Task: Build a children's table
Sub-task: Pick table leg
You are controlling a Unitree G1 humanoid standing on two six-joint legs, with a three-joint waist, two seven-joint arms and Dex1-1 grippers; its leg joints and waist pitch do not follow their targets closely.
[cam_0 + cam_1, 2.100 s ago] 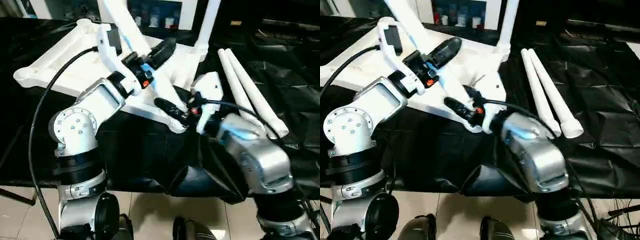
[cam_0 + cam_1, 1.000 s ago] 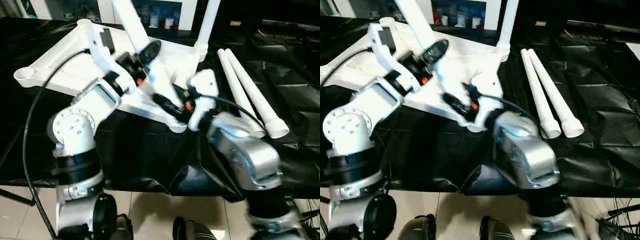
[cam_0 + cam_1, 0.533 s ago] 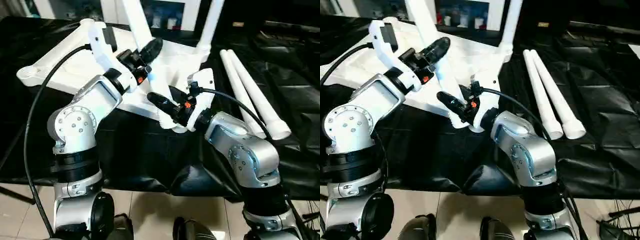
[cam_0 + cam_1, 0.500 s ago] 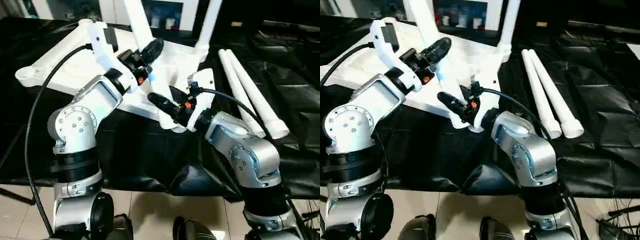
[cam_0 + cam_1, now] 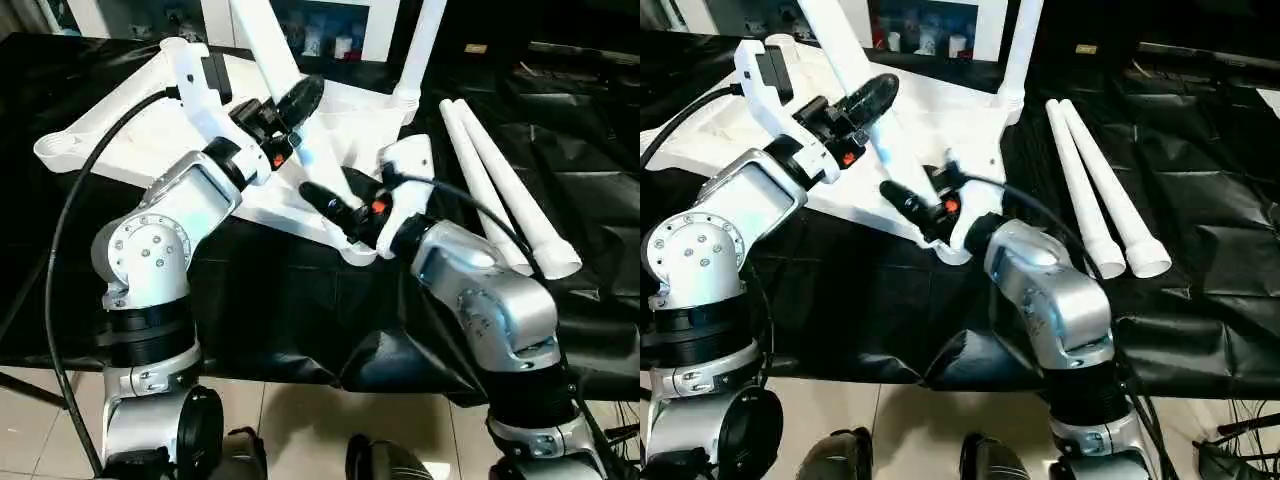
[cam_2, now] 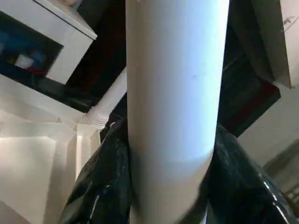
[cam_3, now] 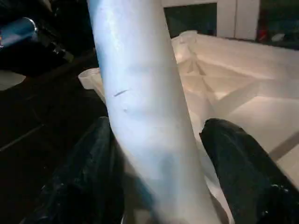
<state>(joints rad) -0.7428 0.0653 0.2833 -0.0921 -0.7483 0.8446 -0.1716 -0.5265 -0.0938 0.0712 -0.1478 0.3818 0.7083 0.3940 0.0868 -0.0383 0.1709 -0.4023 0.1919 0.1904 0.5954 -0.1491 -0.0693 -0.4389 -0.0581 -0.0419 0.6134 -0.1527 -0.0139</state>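
Legs are the business at hand: the white tabletop [image 5: 140,135] lies upside down on the black-covered bench [image 5: 280,300], ribbed underside up, so its corner sockets face the robot. One leg [image 5: 418,50] already stands upright in the far socket. A second, slanted leg [image 5: 270,55] leans over the near corner socket [image 5: 952,250], and both arms are on it, presumably to steer its lower end into that socket.

The left gripper [image 5: 290,105] is clamped high on the slanted leg; in its wrist view the two black fingers [image 6: 100,186] press against either side of the tube, about half open and full of leg. The right gripper [image 5: 335,200] sits lower, close to the socket. In its wrist view the fingers [image 7: 233,158] flank the same leg with dark gaps showing on each side, so I read them as spread wider than the tube, though I cannot tell for sure whether they grip it or merely bracket it. A loose cage there would make sense as a guide while the upper hand pushes.

Two spare legs [image 5: 1090,190] lie side by side on the bench to the robot's right, flared ends toward it, well apart from the tabletop. As for holders, the only ones here are the sockets: the far one filled, the near one being fed, and the left corner socket [image 5: 52,150] looks empty.
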